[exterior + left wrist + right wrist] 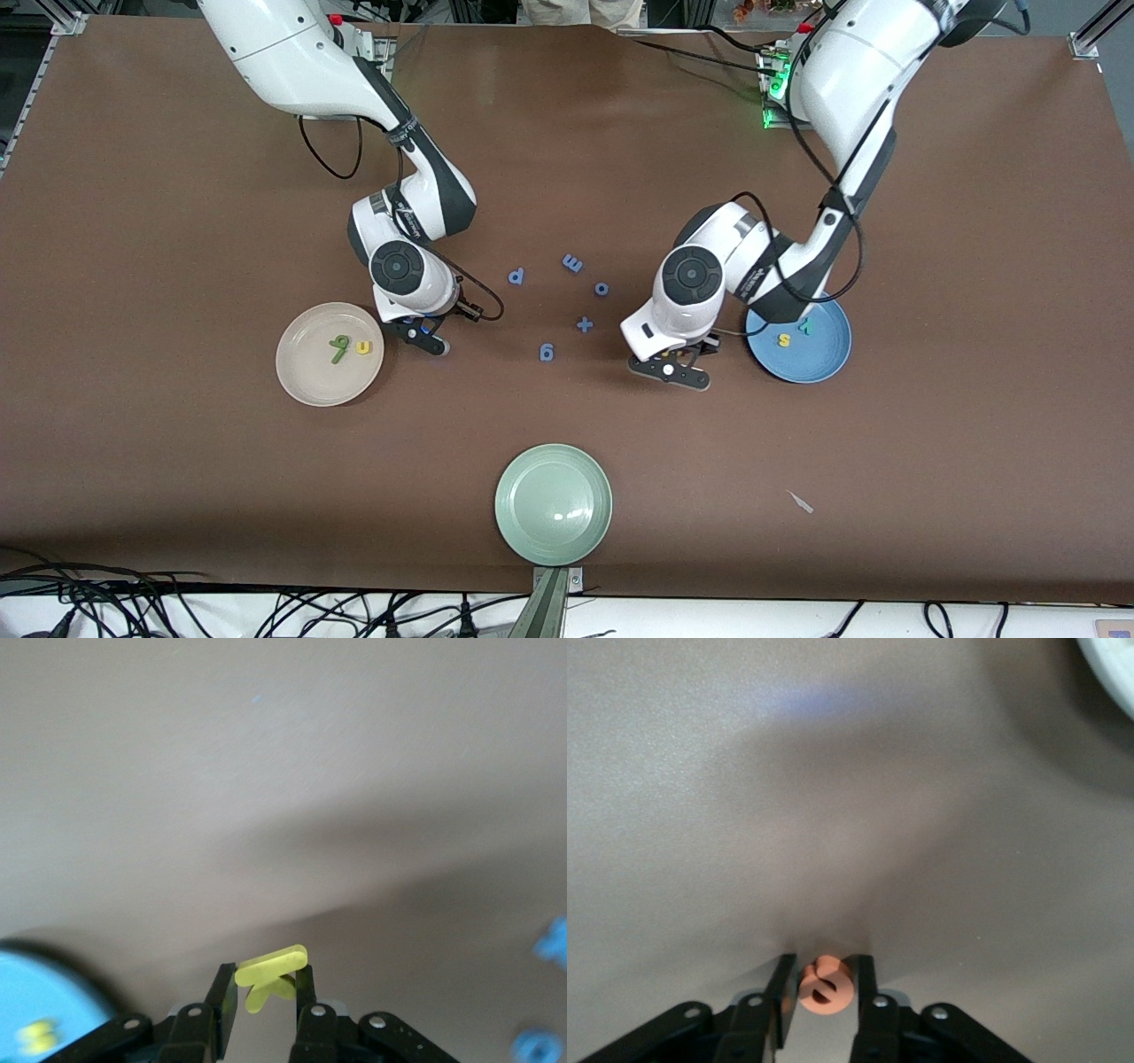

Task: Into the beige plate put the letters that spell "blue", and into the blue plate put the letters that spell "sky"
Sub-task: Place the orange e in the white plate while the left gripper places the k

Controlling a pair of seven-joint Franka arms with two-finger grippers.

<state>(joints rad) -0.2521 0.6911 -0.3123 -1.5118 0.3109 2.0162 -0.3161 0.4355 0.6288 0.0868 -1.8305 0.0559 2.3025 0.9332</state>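
Left claw clamps yellow k; right claw clamps orange e

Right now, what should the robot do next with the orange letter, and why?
Probably carry it over the beige plate and let go. The right gripper is shut on the orange e beside that plate, where the b and u already lie.

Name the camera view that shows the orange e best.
The right wrist view: the orange e sits pinched between the right end effector fingers. In the front view the end effector hides it; the left wrist view misses it.
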